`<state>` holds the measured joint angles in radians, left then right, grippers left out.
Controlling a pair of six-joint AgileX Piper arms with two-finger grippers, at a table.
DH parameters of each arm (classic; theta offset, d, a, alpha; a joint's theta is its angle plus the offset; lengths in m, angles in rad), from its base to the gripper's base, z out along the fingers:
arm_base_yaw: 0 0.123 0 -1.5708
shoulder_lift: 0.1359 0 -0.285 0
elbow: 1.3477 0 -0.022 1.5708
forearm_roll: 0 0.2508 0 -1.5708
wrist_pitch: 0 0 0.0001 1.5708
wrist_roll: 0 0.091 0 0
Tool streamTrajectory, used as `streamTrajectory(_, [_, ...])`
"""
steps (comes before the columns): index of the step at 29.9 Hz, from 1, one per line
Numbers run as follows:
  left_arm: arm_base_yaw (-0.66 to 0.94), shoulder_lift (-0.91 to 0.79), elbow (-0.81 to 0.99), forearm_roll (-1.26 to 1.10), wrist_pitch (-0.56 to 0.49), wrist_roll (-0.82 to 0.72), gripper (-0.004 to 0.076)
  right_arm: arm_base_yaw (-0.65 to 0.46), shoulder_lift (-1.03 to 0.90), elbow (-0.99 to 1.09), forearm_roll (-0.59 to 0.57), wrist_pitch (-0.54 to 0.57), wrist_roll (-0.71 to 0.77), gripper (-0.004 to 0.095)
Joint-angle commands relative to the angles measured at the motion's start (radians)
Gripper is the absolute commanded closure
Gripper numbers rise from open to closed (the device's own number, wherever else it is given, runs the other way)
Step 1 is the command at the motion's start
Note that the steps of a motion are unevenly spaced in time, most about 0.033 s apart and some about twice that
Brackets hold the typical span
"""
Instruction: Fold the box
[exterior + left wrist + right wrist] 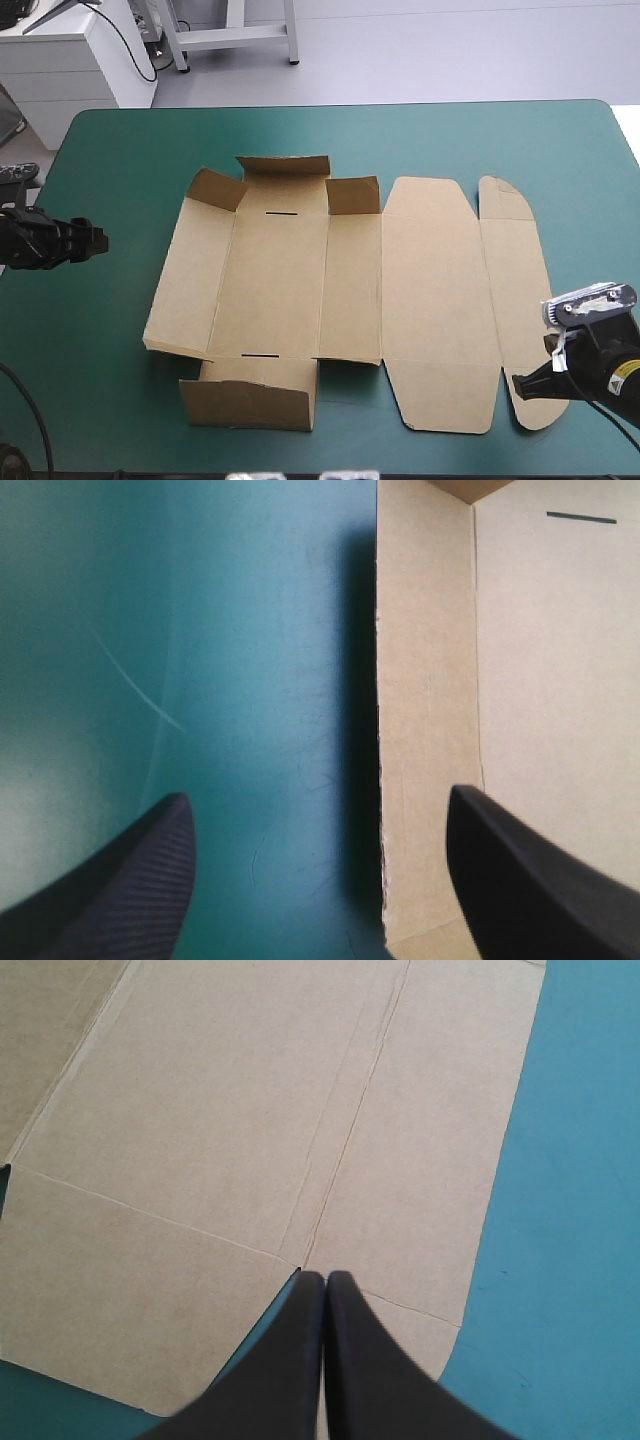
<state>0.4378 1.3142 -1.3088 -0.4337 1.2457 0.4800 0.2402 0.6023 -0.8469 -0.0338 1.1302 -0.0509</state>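
While our left pincer (315,798) is open at nine o'clock of the box (300,270) and our right pincer (325,1276), closed, sits at four, a lone push may skid it.

One brown box (280,280) (a single cut sheet), one teal-green table (120,150), two sets of jaws.

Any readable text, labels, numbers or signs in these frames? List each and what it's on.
No text can be read.
box: plain brown board, no print; its two dark slots are cuts, not characters.
yellow sticker on the arm behind the right gripper: there is print, but it is too small to read.
teal-green cover: no markings.
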Motion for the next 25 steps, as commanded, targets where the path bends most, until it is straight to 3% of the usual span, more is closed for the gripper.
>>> streamTrajectory(1, [0.004,0.038,-0.01,-0.047,0.045,-0.013,0.0195,-0.006,0.002,-0.026,-0.004,-0.058,-0.009,0.0928])
streamTrajectory(11, [-0.002,0.19,0.128,-0.23,0.045,0.086,0.0195,-0.006,0.002,-0.026,0.026,-0.09,-0.009,0.0928])
streamTrajectory(25, [-0.19,0.315,0.183,-0.203,0.051,0.096,0.0195,-0.006,0.002,-0.026,0.034,-0.09,-0.009,0.0928])
